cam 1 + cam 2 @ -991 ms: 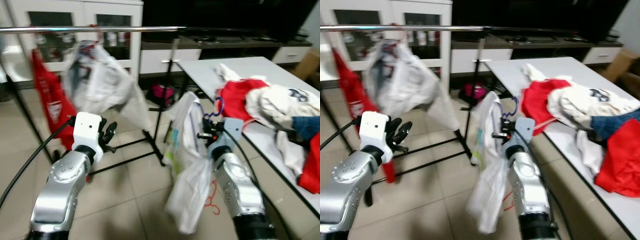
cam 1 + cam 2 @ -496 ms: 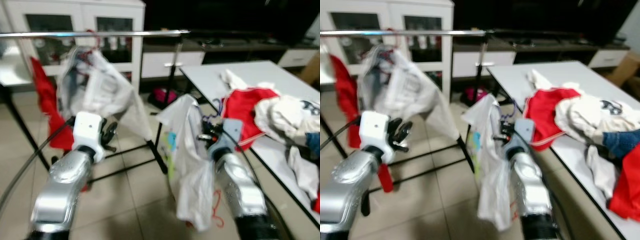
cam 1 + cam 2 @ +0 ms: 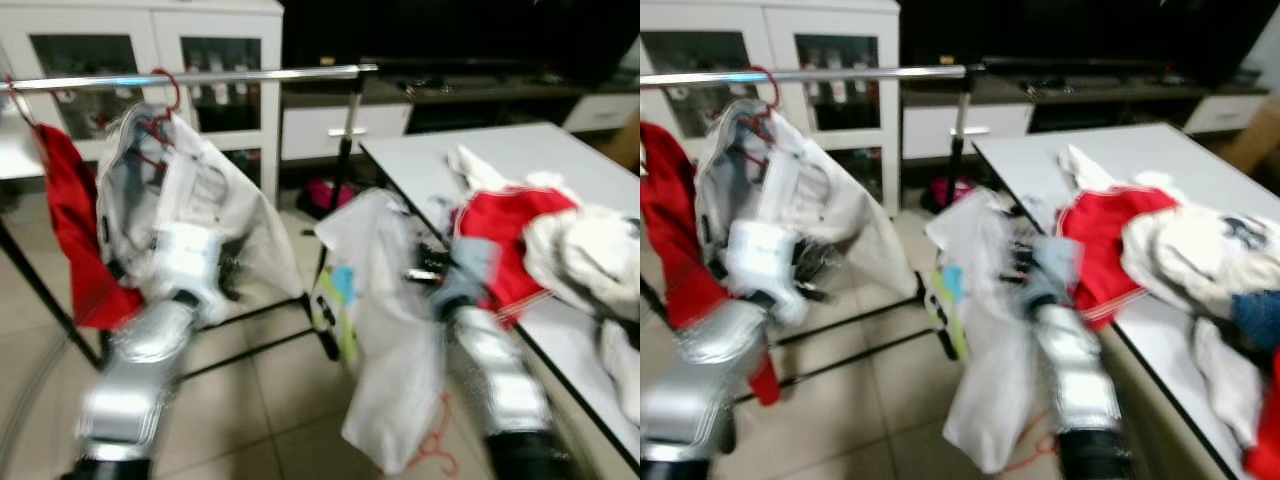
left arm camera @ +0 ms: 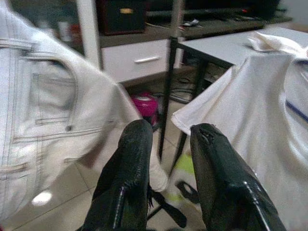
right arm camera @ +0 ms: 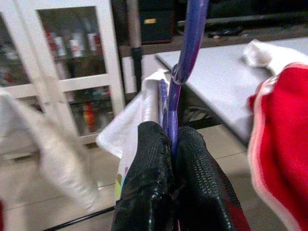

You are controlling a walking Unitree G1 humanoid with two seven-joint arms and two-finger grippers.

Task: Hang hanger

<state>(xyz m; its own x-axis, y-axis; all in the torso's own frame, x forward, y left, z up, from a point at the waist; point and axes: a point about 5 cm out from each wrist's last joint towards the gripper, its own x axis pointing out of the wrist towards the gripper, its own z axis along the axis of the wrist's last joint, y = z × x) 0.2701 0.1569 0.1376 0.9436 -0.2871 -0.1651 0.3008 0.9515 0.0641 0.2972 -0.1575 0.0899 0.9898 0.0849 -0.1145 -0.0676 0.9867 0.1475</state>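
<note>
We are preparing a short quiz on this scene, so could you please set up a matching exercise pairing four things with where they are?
Things:
1. purple hanger
2. white jacket
3. pile of clothes
4. red garment

Places:
A. on the white table
B. on the rail, at its far left
C. clamped in the right gripper
D. on the rail by a red hanger

Pairs: 1-C, 2-D, 3-A, 4-B

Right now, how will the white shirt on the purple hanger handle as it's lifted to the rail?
Likely floppy: the white shirt drapes limp below the right gripper. Probably light but apt to swing. The thin purple hanger looks stiff.
</note>
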